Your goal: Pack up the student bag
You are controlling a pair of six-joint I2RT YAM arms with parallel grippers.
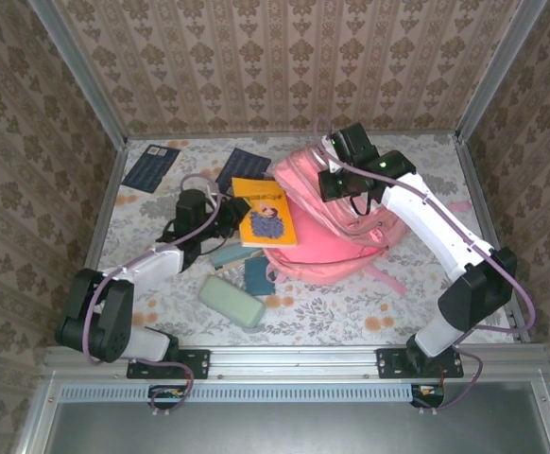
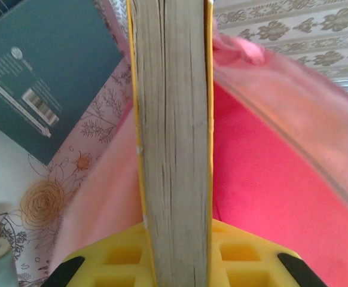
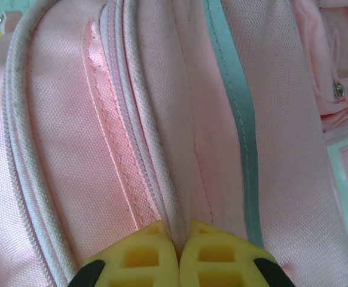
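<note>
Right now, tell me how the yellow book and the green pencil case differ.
The yellow book is pinched in the left gripper, its far end at the student bag; the pencil case lies free on the table. The book is yellow with a printed cover; the case is plain pale green. Neither is fully inside the bag.

The bag (image 1: pixel 332 236) fills the desk's (image 1: pixel 351 320) far right; a yellow book (image 1: pixel 264 213) is held at its left side. Blue books (image 1: pixel 152 166) take the far left corner, a pencil case (image 1: pixel 232 301) the near left. The near right edge lies bare.
</note>
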